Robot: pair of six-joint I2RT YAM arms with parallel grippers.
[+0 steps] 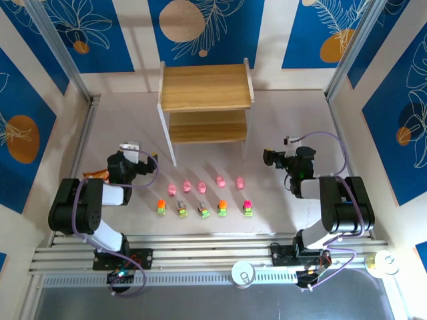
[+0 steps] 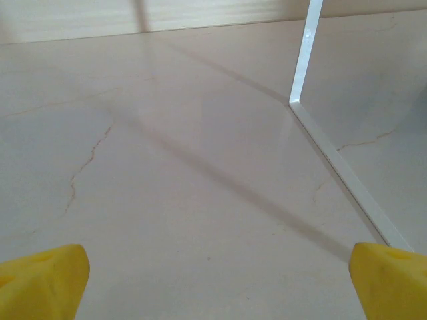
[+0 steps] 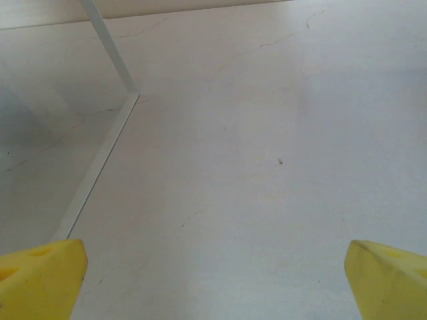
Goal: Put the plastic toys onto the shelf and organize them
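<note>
Blue walls patterned with white leaves and orange discs are closing in the cell on three sides, and a pale, faintly veined table is filling the floor of it. The shelf, two light wooden tiers between white side panels, is standing at the far middle of the table with both tiers bare. Aluminium rails are running along the near edge, carrying both bases. The left arm is sitting folded low at the near left, its wrist pointing toward the shelf; the right arm is mirroring it at the near right. The left gripper is hovering above bare table with its yellow fingertips spread wide and gripping nothing; the right gripper is likewise gaping and holding nothing. Between the arms, well in front of the shelf, five pink pig toys are lying in a row, and five blocky toys are lining up just nearer. An orange snack bag is peeking out beside the left arm, its print too small to read.
</note>
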